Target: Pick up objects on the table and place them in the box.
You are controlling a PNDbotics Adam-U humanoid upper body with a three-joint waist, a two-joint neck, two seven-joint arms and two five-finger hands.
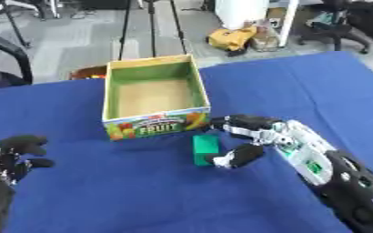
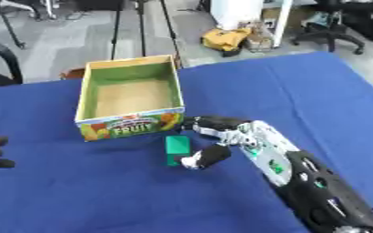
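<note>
The right hand [image 1: 249, 139] lies low on the bench [image 1: 317, 86], fingers and thumb spread to either side of the green block [image 1: 205, 149] without yet pinching it, a pose that looks set for closing on it. The block rests on the blue cloth just in front of the fruit box [image 1: 151, 123], whose open top stands near enough for a short lift. The left hand [image 1: 11, 157] idles at the lower left, fingers relaxed
</note>
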